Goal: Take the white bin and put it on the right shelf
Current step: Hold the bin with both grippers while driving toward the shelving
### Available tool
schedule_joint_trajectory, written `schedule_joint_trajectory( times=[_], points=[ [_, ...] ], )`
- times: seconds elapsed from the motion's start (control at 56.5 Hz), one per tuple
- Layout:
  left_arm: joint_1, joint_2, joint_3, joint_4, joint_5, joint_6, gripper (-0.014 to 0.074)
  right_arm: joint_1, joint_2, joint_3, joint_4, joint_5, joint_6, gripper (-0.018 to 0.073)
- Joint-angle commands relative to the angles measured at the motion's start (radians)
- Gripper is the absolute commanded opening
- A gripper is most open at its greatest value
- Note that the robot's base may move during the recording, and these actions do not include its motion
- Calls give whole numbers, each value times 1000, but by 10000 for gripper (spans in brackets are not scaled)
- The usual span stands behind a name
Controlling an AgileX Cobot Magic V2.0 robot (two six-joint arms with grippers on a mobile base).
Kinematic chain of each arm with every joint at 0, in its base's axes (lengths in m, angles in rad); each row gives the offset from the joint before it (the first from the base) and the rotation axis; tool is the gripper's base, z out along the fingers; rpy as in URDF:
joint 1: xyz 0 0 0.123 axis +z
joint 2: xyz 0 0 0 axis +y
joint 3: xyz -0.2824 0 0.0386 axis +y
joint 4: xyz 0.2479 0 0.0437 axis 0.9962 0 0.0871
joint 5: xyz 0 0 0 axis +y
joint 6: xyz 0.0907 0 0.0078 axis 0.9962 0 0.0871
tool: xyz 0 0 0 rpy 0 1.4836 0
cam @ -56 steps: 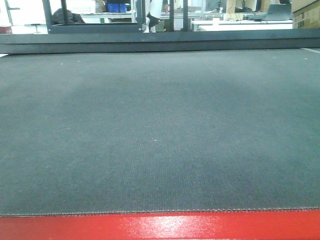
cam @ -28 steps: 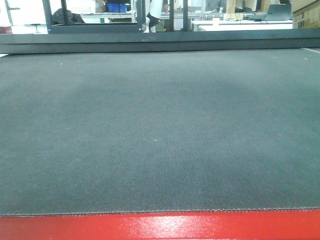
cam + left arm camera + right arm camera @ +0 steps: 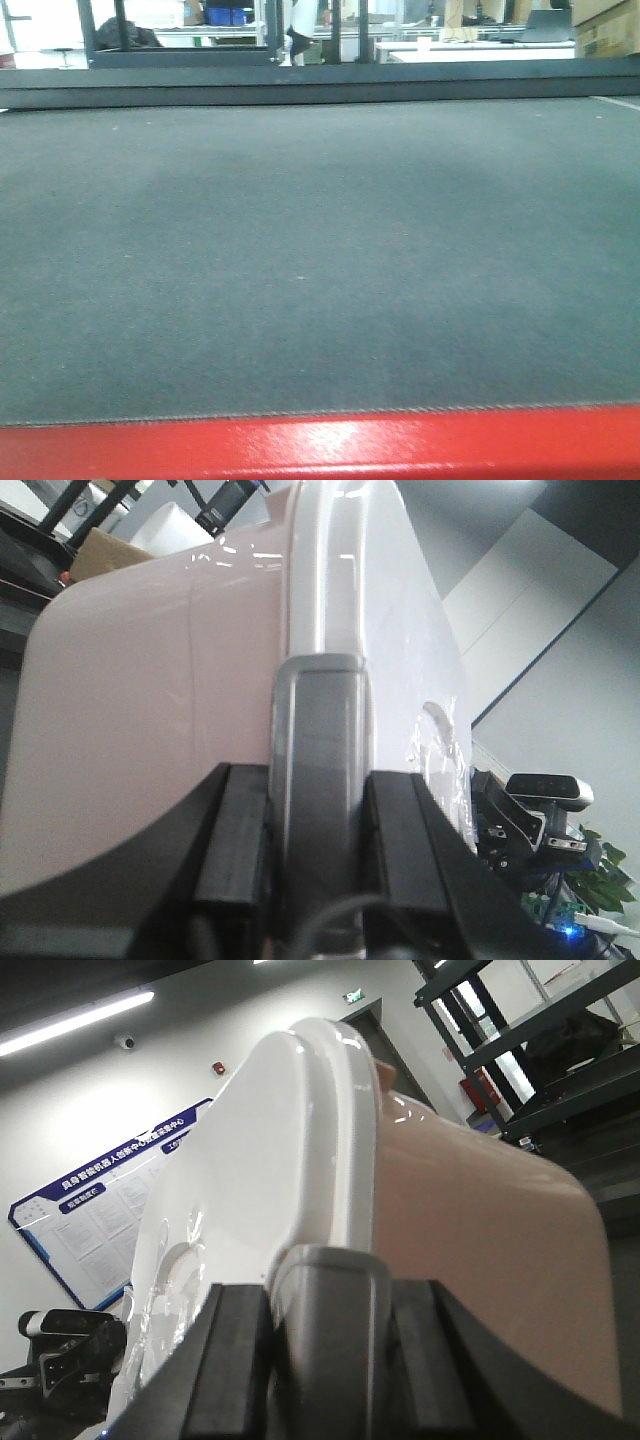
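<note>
— Two grippers, one load: where is the white bin (image 3: 150, 700)?
— Held between them. The left gripper (image 3: 318, 810) and right gripper (image 3: 325, 1330) each clamp its rim. Carrying step, by the look.
— Next?
— Find the right shelf, unseen from either end of the bin, then lower it level.

Looks like a robotics lab or industrial workshop, not a home: a red-framed table (image 3: 320, 447) with a dark mat (image 3: 320, 250) up front, white workbenches (image 3: 480, 47), blue crates (image 3: 228, 15) and a cardboard box (image 3: 605, 28) behind. The right wrist view shows a blue-bordered notice board (image 3: 100, 1200) (text too small to read), a green exit sign (image 3: 355, 997), a ceiling strip light (image 3: 75, 1020), a wall fire alarm (image 3: 215, 1066) and dark metal racking (image 3: 540, 1050).
</note>
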Motion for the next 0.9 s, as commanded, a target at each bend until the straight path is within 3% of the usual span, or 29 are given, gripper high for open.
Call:
schedule_joint_trajectory(
  times=[0.0,0.886],
  points=[
    [-47,-47,-36,-40,255,20,-127,36,-41,-35,125,167,-19,69],
    [-47,-47,-36,-40,255,20,-127,36,-41,-35,125,-41,-19,69]
  ],
)
